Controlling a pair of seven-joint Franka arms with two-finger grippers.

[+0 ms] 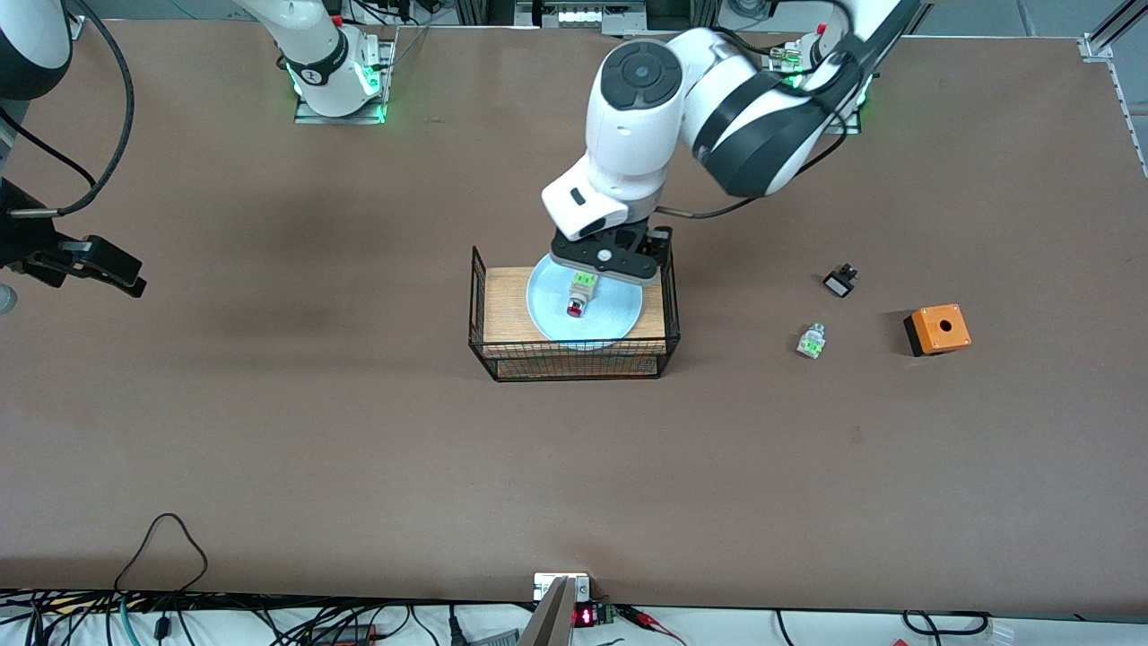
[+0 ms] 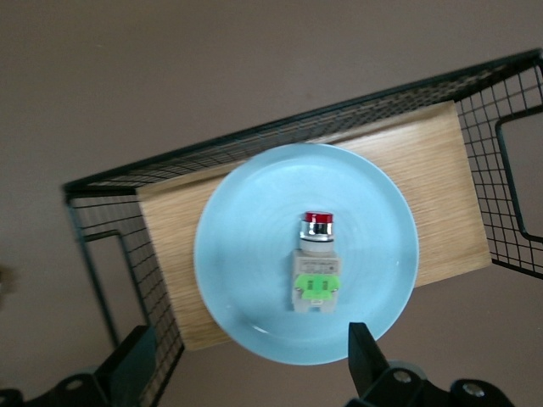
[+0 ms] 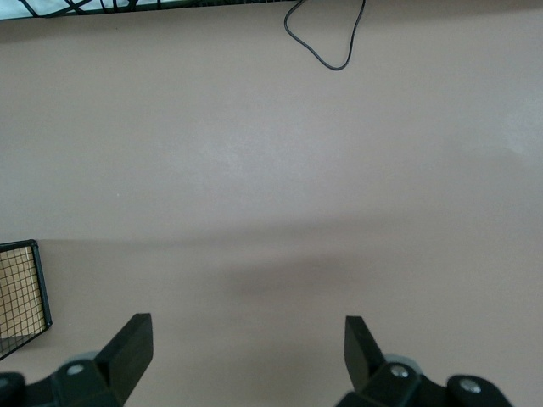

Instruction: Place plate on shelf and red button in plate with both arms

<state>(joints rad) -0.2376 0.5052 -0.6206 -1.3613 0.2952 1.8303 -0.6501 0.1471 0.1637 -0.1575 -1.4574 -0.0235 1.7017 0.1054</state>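
Both claws spread: left claw (image 1: 603,266) over plate (image 1: 549,309).

I see a brown matte tabletop (image 1: 359,431) filling nearly the whole front view, lit evenly, with soft shadows. Loose black cables (image 1: 161,538) loop onto its edge nearest the front camera, and more wiring runs along the white strip below that edge. A small red digit display (image 1: 584,616) sits at the middle of that edge. Aluminium frame rails (image 1: 1108,36) show at the corner by the left arm's base.
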